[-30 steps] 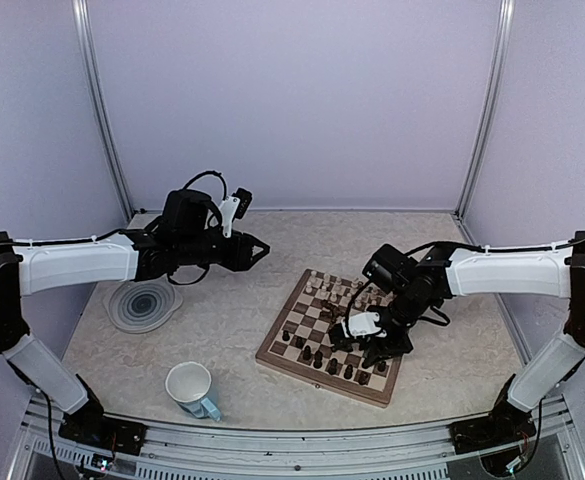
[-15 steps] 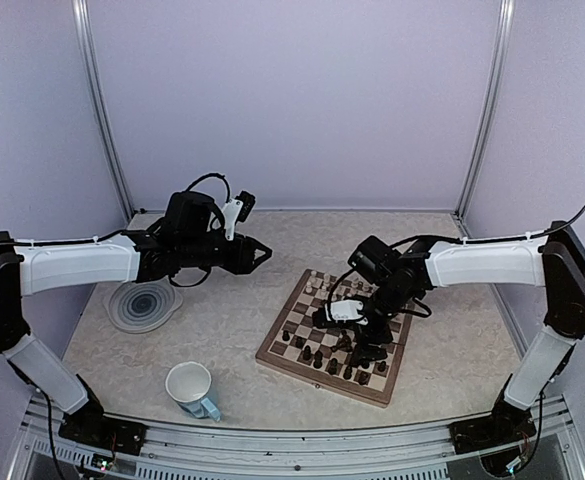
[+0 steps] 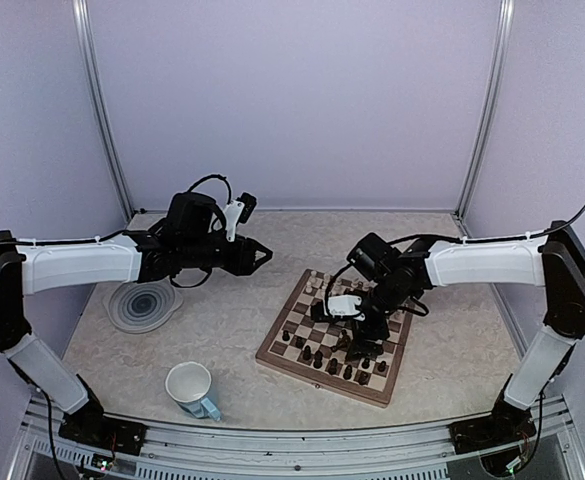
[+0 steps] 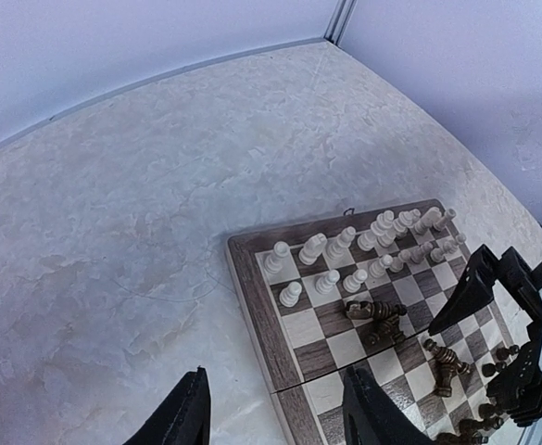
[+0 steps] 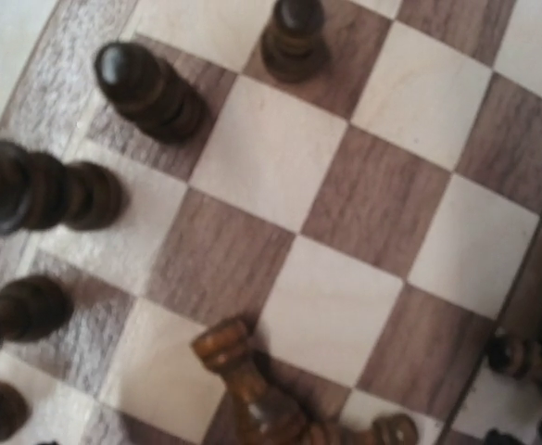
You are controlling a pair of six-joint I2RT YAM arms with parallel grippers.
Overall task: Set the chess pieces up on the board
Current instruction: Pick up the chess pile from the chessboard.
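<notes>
Jaws wide, right gripper (image 3: 360,338); dark piece (image 5: 252,389) lying flat, diagonal.

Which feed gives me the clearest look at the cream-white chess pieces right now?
Left wrist: the cream-white pieces stand upright in two rows along one edge of the board, each distinct. Top external shows them tiny, partly hidden by the right arm. Right wrist shows only dark pieces, none white.
</notes>
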